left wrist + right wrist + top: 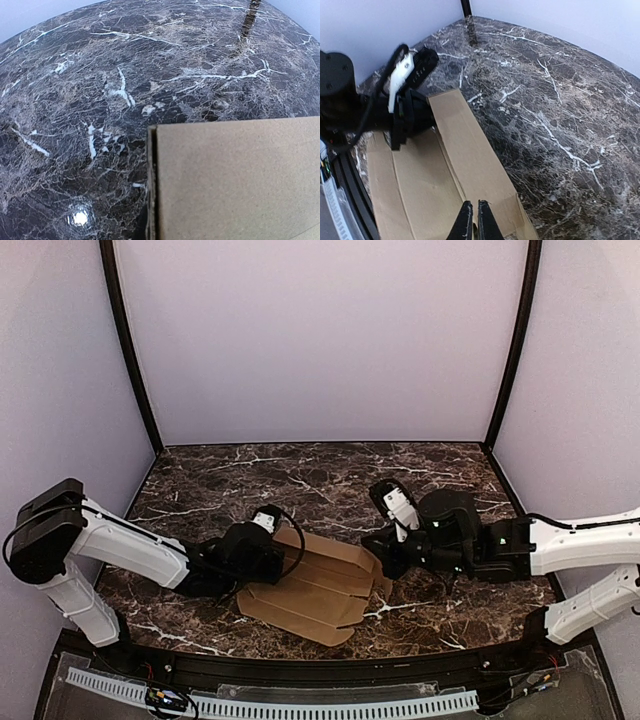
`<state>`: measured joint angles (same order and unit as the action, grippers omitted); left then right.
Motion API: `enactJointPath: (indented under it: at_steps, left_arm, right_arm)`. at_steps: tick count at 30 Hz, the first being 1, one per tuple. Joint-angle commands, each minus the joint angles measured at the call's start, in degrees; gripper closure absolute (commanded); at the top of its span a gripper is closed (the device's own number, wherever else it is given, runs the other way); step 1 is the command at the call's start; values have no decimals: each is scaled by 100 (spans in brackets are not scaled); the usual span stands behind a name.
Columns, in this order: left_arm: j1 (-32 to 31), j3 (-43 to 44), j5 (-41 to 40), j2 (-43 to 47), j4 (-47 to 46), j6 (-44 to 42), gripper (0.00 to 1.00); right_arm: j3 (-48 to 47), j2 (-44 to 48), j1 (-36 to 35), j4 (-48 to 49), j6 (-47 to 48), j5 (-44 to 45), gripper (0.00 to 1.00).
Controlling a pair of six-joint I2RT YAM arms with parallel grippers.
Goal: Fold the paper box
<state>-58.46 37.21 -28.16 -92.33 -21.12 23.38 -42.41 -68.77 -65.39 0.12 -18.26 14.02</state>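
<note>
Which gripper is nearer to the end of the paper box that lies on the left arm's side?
Left. The left gripper sits over that end of the paper box; the right gripper, its fingers together, is at the opposite end, at the box's edge.

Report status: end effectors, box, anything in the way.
Left end effector shut, on the paper box's left panel. Right end effector shut at its right flap edge, grip unconfirmed. Box lies open, not folded up. No obstruction seen.
</note>
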Motion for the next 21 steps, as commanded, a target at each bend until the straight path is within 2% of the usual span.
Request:
enactJointPath:
  at_steps: [1,8,21]
  left_arm:
    - [-34,160,13,255,831,823,99]
    - [-34,132,-61,346,1134,1362,99]
    - [-112,-37,-23,488,1085,1613,99]
  right_arm:
    - [21,16,81,-477,-366,-166,100]
    - [-302,-303,98,-923,-550,-113,100]
    - [-1037,-1136,175,-1331,-652,189,100]
